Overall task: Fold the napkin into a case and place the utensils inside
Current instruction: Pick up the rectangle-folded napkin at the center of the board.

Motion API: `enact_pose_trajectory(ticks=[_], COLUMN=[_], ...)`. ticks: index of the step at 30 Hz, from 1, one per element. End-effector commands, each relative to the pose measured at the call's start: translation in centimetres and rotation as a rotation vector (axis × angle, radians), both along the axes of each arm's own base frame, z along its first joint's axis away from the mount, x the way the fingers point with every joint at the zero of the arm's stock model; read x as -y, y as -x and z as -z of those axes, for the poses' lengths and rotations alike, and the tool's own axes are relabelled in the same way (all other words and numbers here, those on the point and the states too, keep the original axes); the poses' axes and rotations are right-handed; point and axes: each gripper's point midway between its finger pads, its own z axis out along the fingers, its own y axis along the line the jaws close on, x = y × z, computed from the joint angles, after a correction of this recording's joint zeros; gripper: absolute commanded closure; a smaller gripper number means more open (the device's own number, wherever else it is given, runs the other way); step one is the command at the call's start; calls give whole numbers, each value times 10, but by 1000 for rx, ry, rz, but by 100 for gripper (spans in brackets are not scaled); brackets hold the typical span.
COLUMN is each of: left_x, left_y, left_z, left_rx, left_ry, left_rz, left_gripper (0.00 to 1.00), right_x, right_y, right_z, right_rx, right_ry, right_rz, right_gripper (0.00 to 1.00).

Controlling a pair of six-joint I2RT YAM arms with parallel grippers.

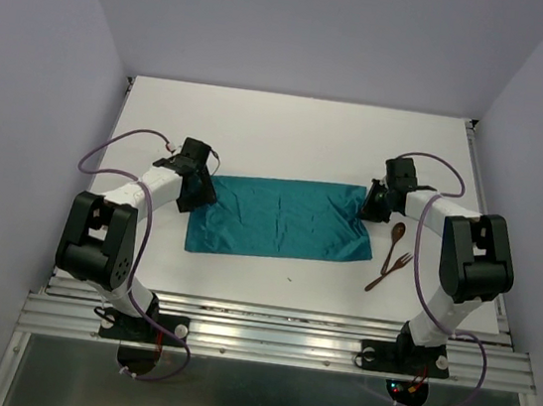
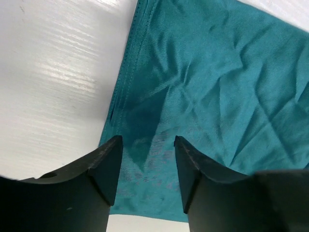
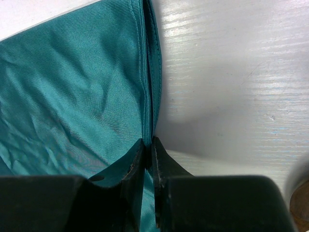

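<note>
Left end effector [image 2: 147, 145] hovers spread above the left edge of the napkin [image 1: 279, 219], lying folded on the bench [image 1: 290, 135]; right end effector [image 3: 148, 145] pinches its right edge, utensils [image 1: 399, 231] just beside.

White bench [image 1: 291, 131], soft sheen, pale lilac walls [image 1: 27, 81] at nine, twelve, three o'clock, metal rail [image 1: 274, 336] at six

Probably a robotics lab: bare pale walls [image 1: 47, 83] box in a white table [image 1: 290, 135] with aluminium rails [image 1: 274, 336].
</note>
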Motion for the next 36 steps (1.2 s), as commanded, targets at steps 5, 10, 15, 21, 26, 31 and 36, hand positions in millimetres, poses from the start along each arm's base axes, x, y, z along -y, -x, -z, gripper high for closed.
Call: enact_pose_trajectory(ticks=[5, 10, 15, 21, 26, 31, 36], left_x=[-10, -22, -28, -29, -25, -23, -21], left_y=[7, 11, 12, 14, 22, 25, 25], left_z=[11, 15, 16, 30, 52, 58, 57], left_rx=[-38, -51, -44, -73, -123, -137, -134], left_ry=[-49, -100, -120, -73, -37, -23, -14], left_rz=[-38, -99, -128, -150, -143, -136, -125], left_gripper=[34, 37, 37, 34, 39, 57, 70], right_x=[-3, -3, -3, -2, -2, -2, -3], right_y=[5, 6, 5, 6, 7, 6, 5], right_z=[3, 3, 5, 6, 5, 3, 3], right_rx=[-7, -8, -13, -17, -19, -14, -13], right_ry=[5, 6, 6, 8, 10, 10, 7], right_rz=[-10, -11, -10, -11, -12, -7, -8], right_gripper=[84, 84, 84, 83, 83, 83, 84])
